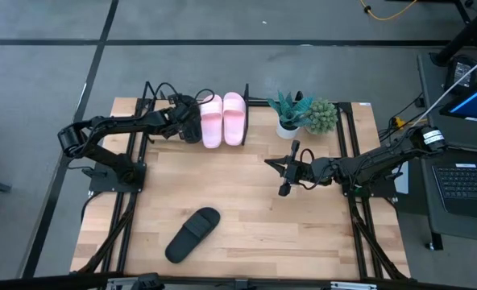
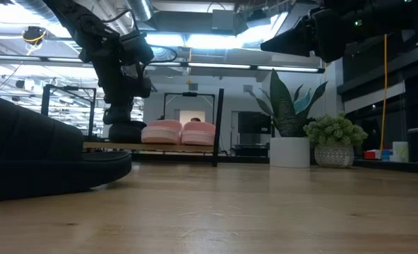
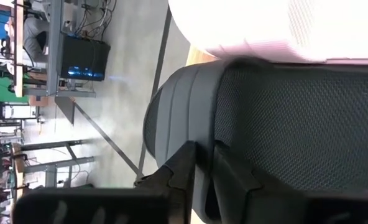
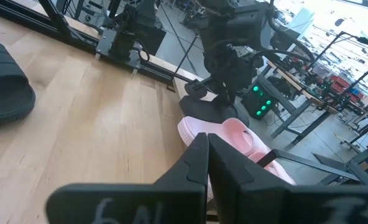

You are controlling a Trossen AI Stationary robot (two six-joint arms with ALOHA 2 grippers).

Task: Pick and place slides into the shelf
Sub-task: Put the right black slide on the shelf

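Black slide [image 1: 189, 129] on shelf [image 1: 154, 95], left tool [image 1: 192, 122] above

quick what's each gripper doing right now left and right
Left gripper: at the shelf, fingers pinching the black slide beside the pink slides.
Right gripper: shut, holding nothing, over mid-table.

the left gripper [image 1: 188, 121] reached toward the table's far edge, fingers nearly together; the right gripper [image 1: 287, 169] hung mid-table, fingers closed
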